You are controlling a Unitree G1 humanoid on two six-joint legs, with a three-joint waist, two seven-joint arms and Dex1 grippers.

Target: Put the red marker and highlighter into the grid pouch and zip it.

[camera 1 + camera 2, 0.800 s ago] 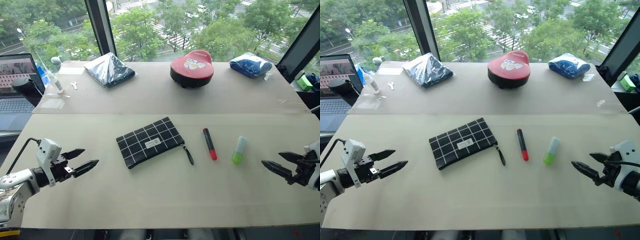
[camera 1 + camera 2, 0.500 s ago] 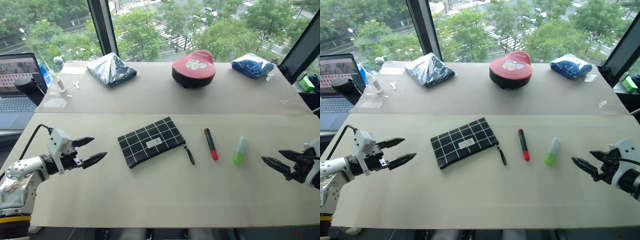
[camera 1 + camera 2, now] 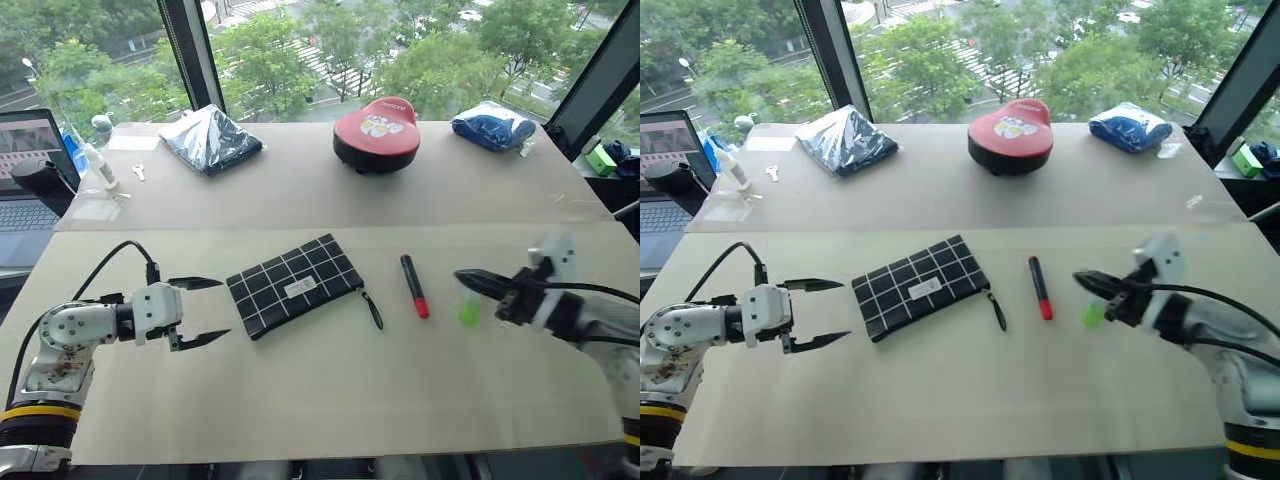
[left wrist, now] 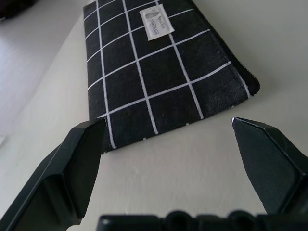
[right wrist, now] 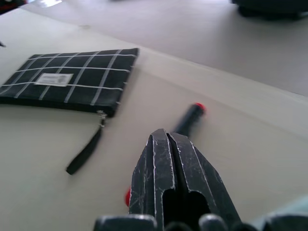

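The grid pouch [image 3: 292,286] lies flat on the table, label up, with its zipper strap [image 3: 374,310] trailing towards the red marker [image 3: 414,286]. My left gripper [image 3: 222,309] hovers open just off the pouch's left end; in the left wrist view its fingers [image 4: 72,178] frame the near end of the pouch [image 4: 159,67]. The green highlighter [image 3: 468,308] lies right of the marker, partly hidden behind my right gripper [image 3: 465,278]. That gripper is shut and empty, and it points left over the highlighter towards the marker [image 5: 190,117].
Along the far edge of the table sit a dark plastic-wrapped bundle [image 3: 210,138], a red rounded case [image 3: 377,128] and a blue bundle [image 3: 488,126]. At the far left are a laptop [image 3: 25,150] and a small bottle [image 3: 95,165].
My left gripper has moved right up to the pouch's end and its fingers are still open. My right gripper has swung left over the highlighter and has shut. The camera view has shifted slightly.
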